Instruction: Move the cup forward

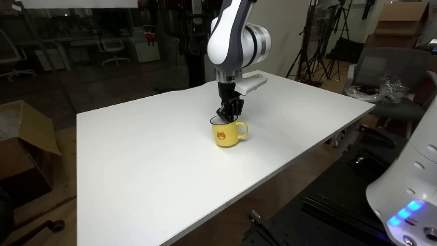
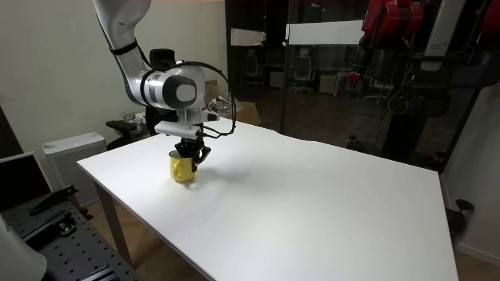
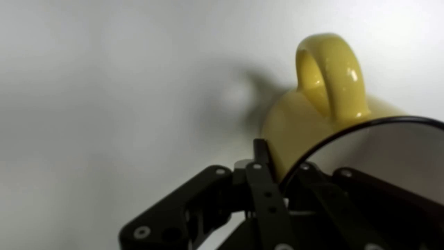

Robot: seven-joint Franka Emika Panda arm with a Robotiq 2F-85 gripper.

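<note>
The yellow cup [image 1: 230,134] has a dark rim, a pale inside, a handle and a small orange animal face. It stands about upright at the white table and also shows in an exterior view [image 2: 186,168] and in the wrist view [image 3: 295,121]. My black gripper [image 1: 230,114] comes down on it from above. In the wrist view the gripper [image 3: 277,166] straddles the cup's wall, one finger outside and one inside. The fingers are close together with the wall pinched between them. The inner fingertip is hidden behind the wall. I cannot tell whether the cup's base touches the table.
The white table [image 1: 146,164] extends around the cup, with its long edge [image 2: 156,234] on the robot base side. A cardboard box [image 1: 30,136] stands on the floor beside it. A chair [image 1: 392,75] and tripods [image 1: 307,61] stand off the table.
</note>
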